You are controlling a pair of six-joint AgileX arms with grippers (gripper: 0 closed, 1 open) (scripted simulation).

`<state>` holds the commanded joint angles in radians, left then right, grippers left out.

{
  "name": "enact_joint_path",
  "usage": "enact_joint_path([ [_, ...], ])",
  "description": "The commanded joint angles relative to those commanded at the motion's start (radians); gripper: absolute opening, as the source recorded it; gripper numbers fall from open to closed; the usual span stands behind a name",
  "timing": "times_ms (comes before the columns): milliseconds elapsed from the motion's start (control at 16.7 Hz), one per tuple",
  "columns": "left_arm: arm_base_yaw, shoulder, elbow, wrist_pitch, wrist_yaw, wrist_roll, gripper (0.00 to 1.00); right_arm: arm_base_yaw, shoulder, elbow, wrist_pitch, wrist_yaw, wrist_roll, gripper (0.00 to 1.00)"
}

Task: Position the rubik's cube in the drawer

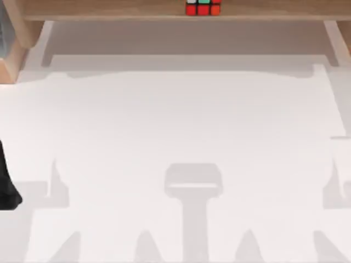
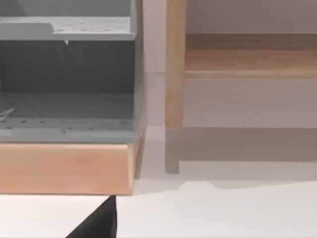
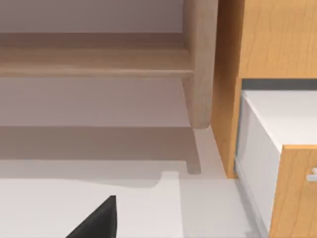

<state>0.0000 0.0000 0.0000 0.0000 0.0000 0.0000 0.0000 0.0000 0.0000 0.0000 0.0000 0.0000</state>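
Sitting on the wooden shelf (image 1: 109, 11) at the top view's far edge, the rubik's cube (image 1: 203, 7) is waiting untouched. Drawer (image 3: 277, 148) standing open, right side. Gripper states: cannot tell. Risk: knocking cube off shelf while reaching.

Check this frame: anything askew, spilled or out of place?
Nothing stands out. The rubik's cube sits square on the wooden shelf at the table's far edge, and the white drawer in the right wrist view stands open, undamaged.
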Motion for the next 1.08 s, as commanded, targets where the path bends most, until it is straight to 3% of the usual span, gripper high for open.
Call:
enact_joint_path([
  [420, 0.0, 0.0, 0.0, 0.0, 0.0, 0.0, 1.0, 0.045, 0.142, 0.088, 0.058, 0.046, 0.001, 1.0],
  [1080, 0.0, 0.0, 0.0, 0.0, 0.0, 0.0, 1.0, 0.314, 1.034, 0.619, 0.41, 0.331, 0.008, 1.0],
])
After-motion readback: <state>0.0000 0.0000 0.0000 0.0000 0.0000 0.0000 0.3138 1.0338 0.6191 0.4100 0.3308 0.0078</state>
